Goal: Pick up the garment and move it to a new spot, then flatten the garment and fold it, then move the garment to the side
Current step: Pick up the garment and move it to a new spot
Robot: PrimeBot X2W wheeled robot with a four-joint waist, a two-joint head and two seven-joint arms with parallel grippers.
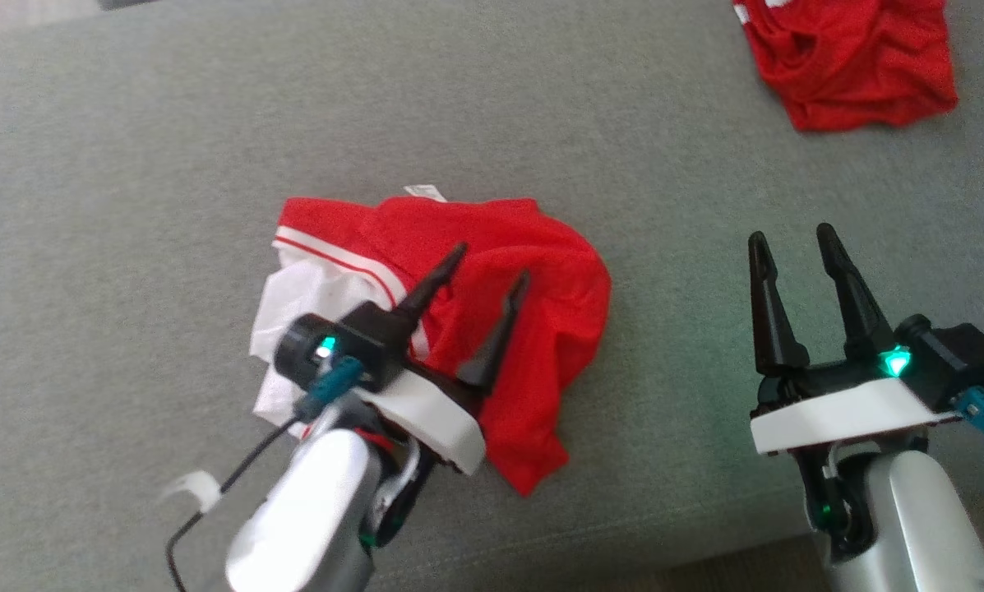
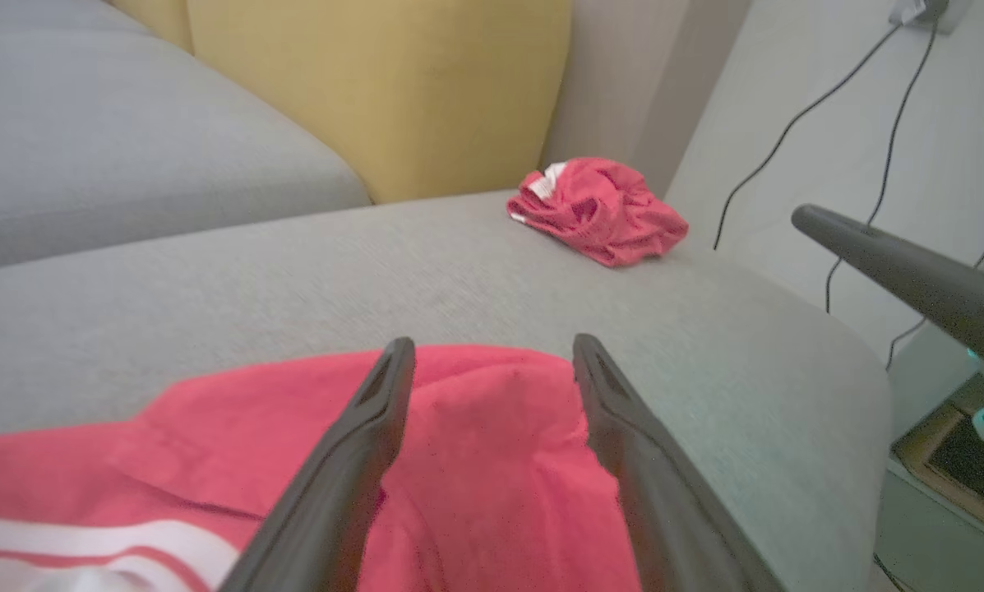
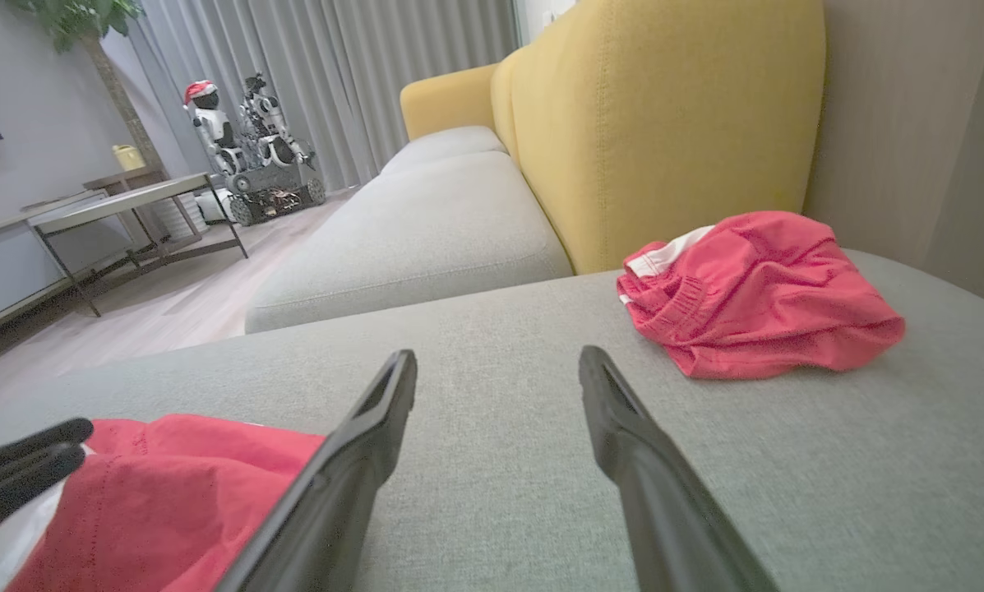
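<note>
Tag (image 1: 424, 191) on garment (image 1: 541, 271) unreadable; left gripper (image 1: 492, 261) jaws apart over it; right gripper (image 1: 790, 233) jaws apart.

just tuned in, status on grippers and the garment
Left gripper open over crumpled red garment, nothing held. Right gripper open over grey cushion. Second red garment far off, clear of both.

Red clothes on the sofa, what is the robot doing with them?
The robot is working on a crumpled red and white garment lying on the grey sofa seat. Its left gripper is over the garment with fingers spread, gripping nothing. The right gripper is open over bare cushion. Nothing is flattened or folded yet. Another red garment lies farther back.
</note>
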